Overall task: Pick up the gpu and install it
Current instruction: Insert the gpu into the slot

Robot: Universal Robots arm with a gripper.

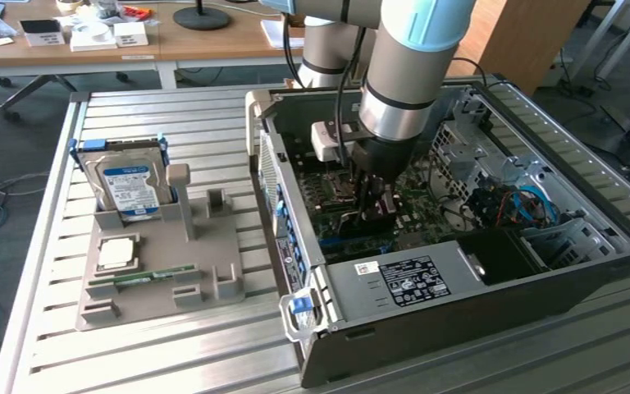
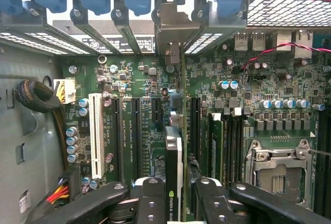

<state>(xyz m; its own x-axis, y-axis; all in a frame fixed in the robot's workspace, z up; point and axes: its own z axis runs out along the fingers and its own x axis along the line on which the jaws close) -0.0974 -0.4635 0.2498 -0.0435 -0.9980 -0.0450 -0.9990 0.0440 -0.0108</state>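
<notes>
The open computer case (image 1: 534,271) is holding the motherboard (image 2: 145,110); the gripper (image 2: 176,193) is reaching inside it, clamping the gpu (image 2: 175,167) edge-on. The gpu is standing upright over the motherboard's slots, between the white slot (image 2: 95,131) and the RAM sticks (image 2: 214,141); its silver bracket (image 2: 173,27) is sitting against the case's rear slot openings.

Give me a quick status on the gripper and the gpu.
Gripper shut on gpu, edge-on. Card down inside open case, over motherboard slots. RAM stick seated alongside, apart.
</notes>
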